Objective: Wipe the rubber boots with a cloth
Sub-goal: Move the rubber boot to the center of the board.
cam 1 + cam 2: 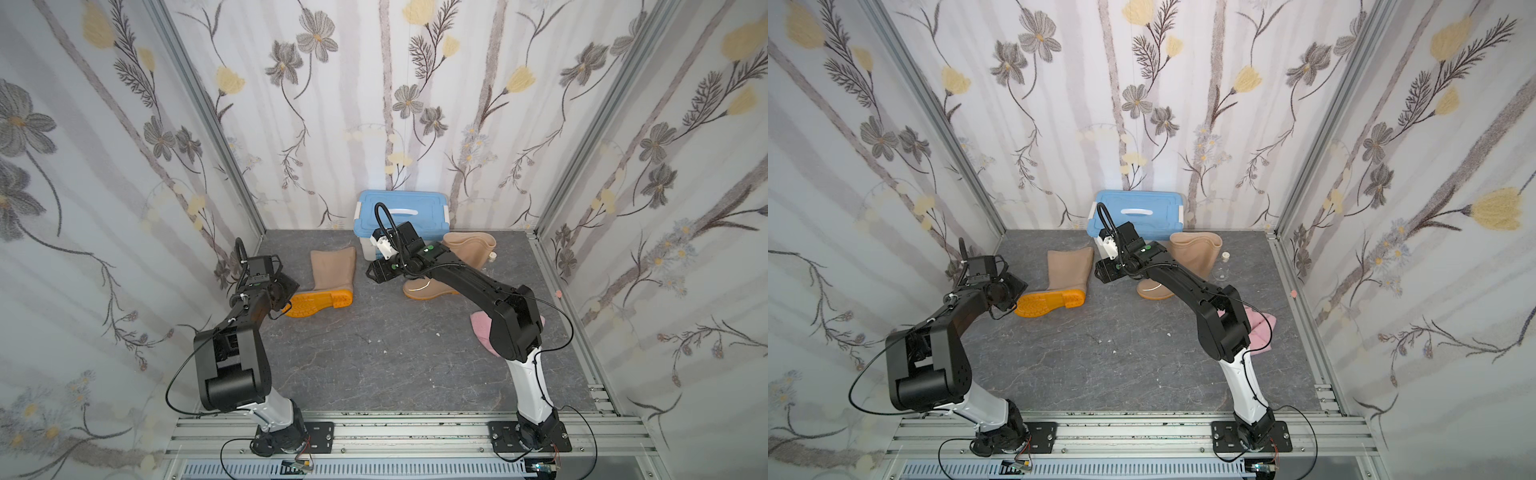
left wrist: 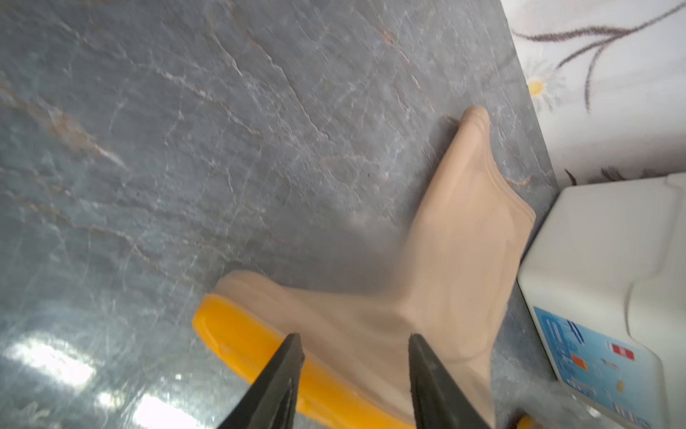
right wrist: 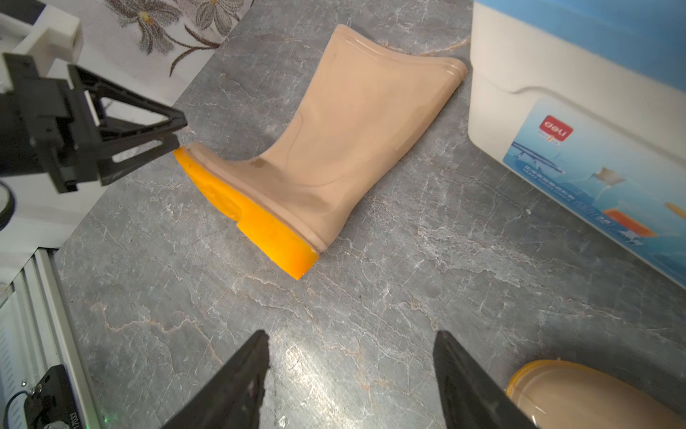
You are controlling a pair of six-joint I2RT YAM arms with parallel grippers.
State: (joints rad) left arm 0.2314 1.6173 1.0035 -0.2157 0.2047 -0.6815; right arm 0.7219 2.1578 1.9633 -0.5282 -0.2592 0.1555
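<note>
One rubber boot (image 1: 332,270) (image 1: 1069,270) (image 3: 334,148) lies on its side on the grey floor, with its orange sole facing the front. The other boot (image 1: 469,249) (image 1: 1196,253) (image 3: 579,393) stands upright by the box, partly hidden by my right arm. The pink cloth (image 1: 482,328) (image 1: 1260,332) lies on the floor at the right, mostly under my right arm. My left gripper (image 1: 289,286) (image 2: 352,336) (image 3: 177,128) is open, with its tips at the lying boot's (image 2: 427,278) toe. My right gripper (image 1: 370,272) (image 3: 350,334) is open over bare floor between the boots, holding nothing.
A white box with a blue lid (image 1: 401,212) (image 3: 557,93) stands against the back wall behind the boots. A small capped bottle (image 1: 1225,257) sits right of the upright boot. Flowered walls close in the left, back and right sides. Small crumbs (image 1: 384,351) dot the middle floor.
</note>
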